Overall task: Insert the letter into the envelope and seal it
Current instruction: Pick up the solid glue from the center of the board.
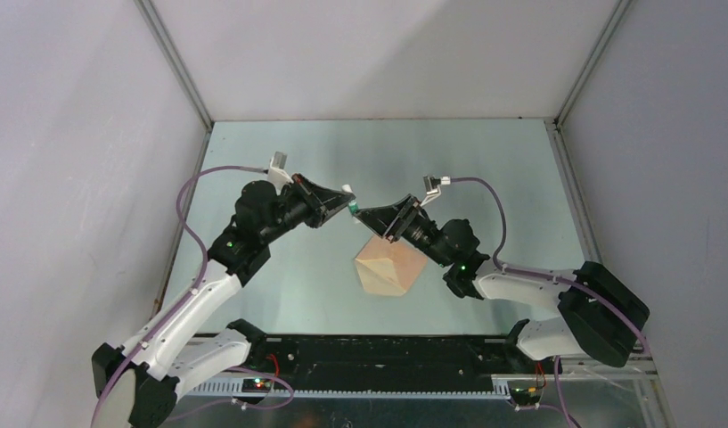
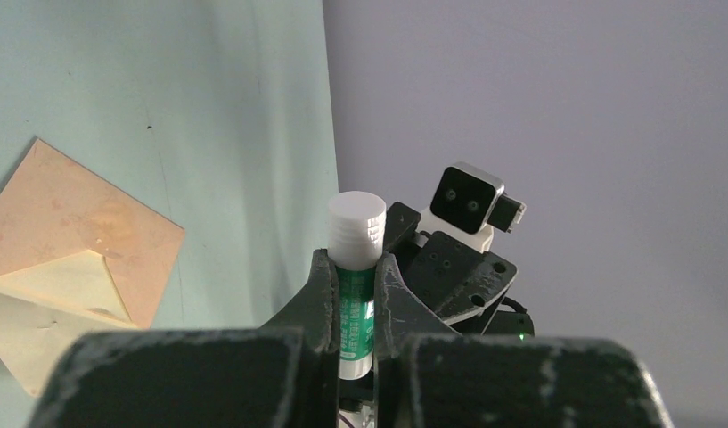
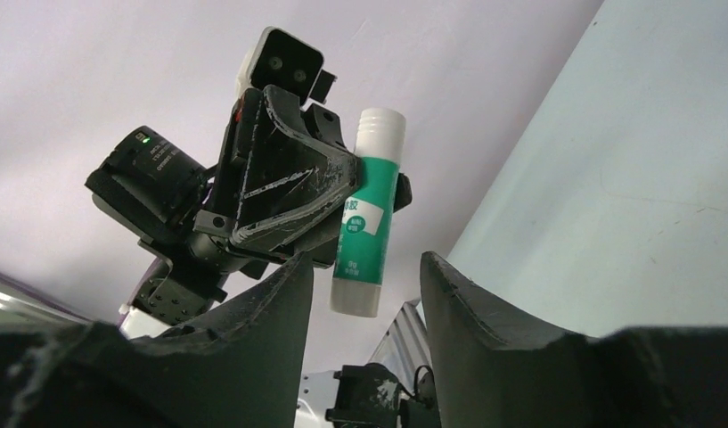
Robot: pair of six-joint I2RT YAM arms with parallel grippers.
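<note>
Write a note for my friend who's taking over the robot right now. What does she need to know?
Left gripper: shut on the glue stick, held up in the air.
Right gripper: open, jaws either side of the stick's near end, not gripping it.
Envelope: flat on the table, flap open, not sealed.
Letter: no loose sheet in view; maybe inside, can't tell.
Left to do: check the letter, glue the flap, press it shut.
</note>
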